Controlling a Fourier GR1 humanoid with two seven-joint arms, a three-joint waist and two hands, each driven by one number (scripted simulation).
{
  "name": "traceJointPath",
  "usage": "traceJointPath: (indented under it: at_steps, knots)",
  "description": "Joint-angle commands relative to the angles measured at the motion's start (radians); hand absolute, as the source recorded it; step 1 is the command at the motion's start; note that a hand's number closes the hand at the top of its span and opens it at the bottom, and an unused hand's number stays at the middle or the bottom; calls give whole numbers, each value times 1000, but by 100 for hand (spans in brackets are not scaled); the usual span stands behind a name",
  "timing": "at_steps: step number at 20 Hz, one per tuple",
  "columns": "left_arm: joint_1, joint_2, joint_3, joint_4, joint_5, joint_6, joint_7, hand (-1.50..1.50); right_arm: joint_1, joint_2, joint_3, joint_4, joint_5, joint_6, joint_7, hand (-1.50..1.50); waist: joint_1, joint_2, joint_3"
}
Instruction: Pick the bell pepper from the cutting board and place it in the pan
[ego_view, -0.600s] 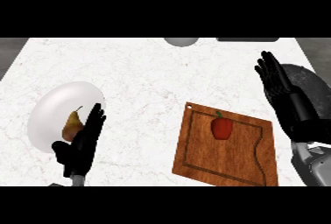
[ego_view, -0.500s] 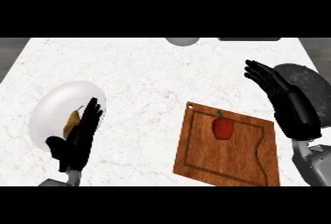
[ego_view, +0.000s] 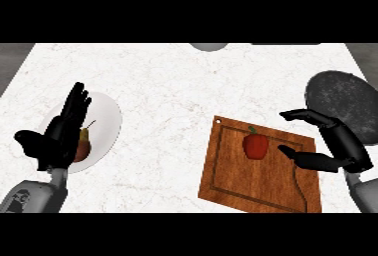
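- The task was at its start: the bell pepper (ego_view: 255, 146) lay on the cutting board (ego_view: 251, 185), in the board's upper half, not yet grasped or lifted.
- The right hand (ego_view: 325, 145) hovered just beside the pepper at its 3 o'clock, fingers and thumb curved apart in a wide C facing the pepper, with nothing in them; the thumb tip came close to the pepper, but contact probably had not been made, though the steep view made that hard to judge.
- The pan (ego_view: 347, 97) sat at the pepper's 2 o'clock, holding nothing visible; grasping, lifting, carrying and setting down all remained.
- The left hand (ego_view: 63, 131) rested open, fingers straight and pointing to 12 o'clock, over a white plate (ego_view: 107, 122).
- That hand hid much of the plate and of a pear (ego_view: 83, 145) on it.
- The pan's right edge was cut off by the frame, and the right hand covered its lower-left rim.
- A grey round object (ego_view: 208, 46) at the counter's far edge was mostly cut off and could not be identified.
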Motion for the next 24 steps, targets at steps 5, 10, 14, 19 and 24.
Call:
traceJointPath:
  at_steps: [5, 10, 14, 19, 24]
  knots:
    - [-58, 60, 103, 81, 46, -91, -4, 0, 93, -250, -162, -113, 59, 33, -84, -150, -18, -5, -3]
    - [-64, 22, 66, 76, 5, -51, 18, 0, 100, -453, -151, -213, 133, 157, 43, -150, -20, -7, -5]
    - [-68, 10, 61, 55, -7, -50, 29, 0, -9, -513, -153, -316, 95, 251, 297, -150, -1, -5, -4]
    - [-113, -70, 29, 113, -74, -14, 0, 0, -170, -482, -173, -367, 104, 301, 456, -150, 5, -2, -3]
    - [-33, -34, 56, -27, -71, -35, 77, 0, -246, -321, -80, -401, 208, 299, 597, -150, 12, -4, -2]
